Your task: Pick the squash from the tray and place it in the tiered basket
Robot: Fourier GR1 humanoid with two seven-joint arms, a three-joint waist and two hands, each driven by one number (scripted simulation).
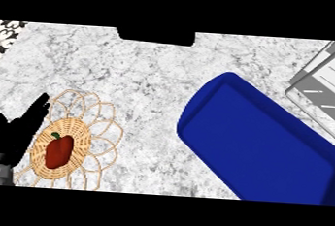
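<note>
The blue tray [269,150] shows no squash that I can see; left of the tray, a red vegetable [59,151] lies in a wicker basket [97,130]; it looks smooth, firm, light, best held across its middle; the left hand [15,130] rests beside the basket, fingers straight, holding nothing; the right hand is out of sight

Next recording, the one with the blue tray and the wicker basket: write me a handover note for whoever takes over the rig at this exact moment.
Left hand: open, fingers up, resting at the view's left edge beside the wicker basket; holds nothing.
Right hand: not in view.
A red vegetable with a green stem lies in the basket's woven centre. It looks more like a pepper than a squash.
Blue tray: nothing shows on it.
Done: the item appears already placed in the basket.
Left: likely nothing; just confirm the placement.
</note>
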